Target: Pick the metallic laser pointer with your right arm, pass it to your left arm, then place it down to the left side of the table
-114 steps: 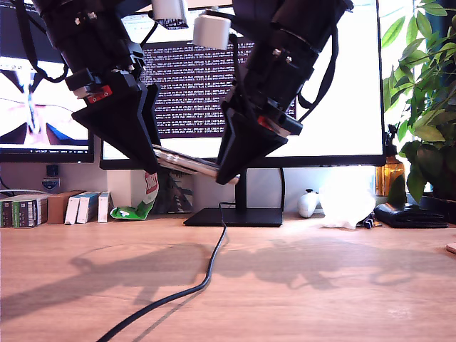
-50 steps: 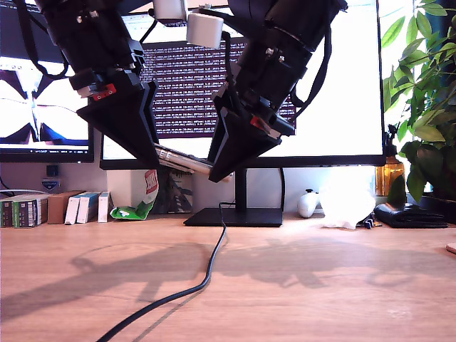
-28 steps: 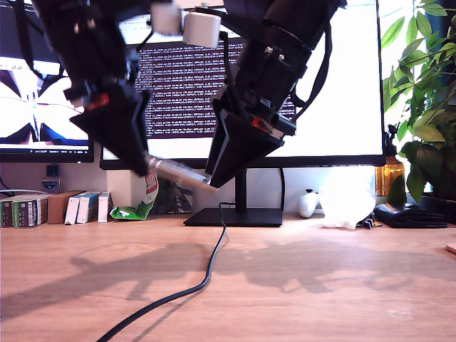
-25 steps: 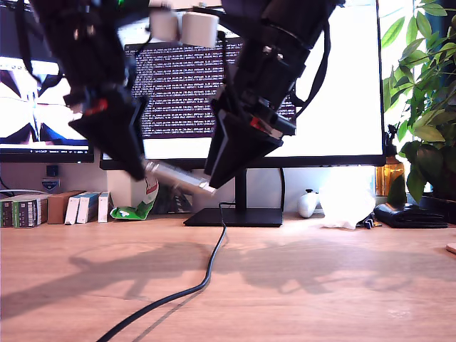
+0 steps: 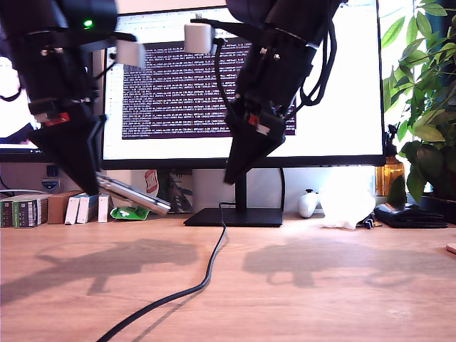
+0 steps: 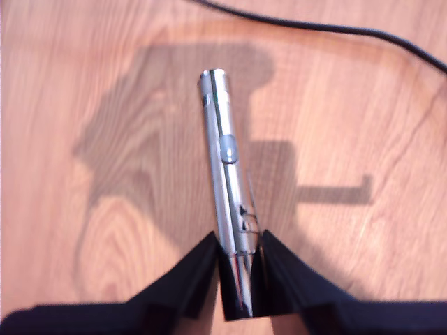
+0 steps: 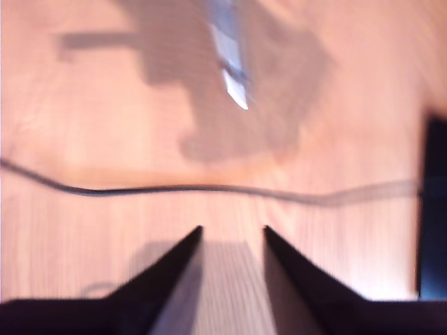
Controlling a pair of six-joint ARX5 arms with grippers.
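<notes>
Your first claw (image 6: 239, 269) is clamped on the pointer (image 6: 227, 188), holding it tilted above the desk (image 5: 320, 285) at the exterior view's left, free end toward the cable (image 5: 203, 274). Your second claw (image 7: 230, 241) hangs parted and empty (mid-frame in the exterior view), well clear of the pointer.

The metallic laser pointer (image 6: 227, 185) has its rear end hidden between my first claw (image 6: 239, 248) fingers. In the second wrist view it is blurred and cut off by the frame edge. Monitor text (image 5: 182, 92) is illegible.
</notes>
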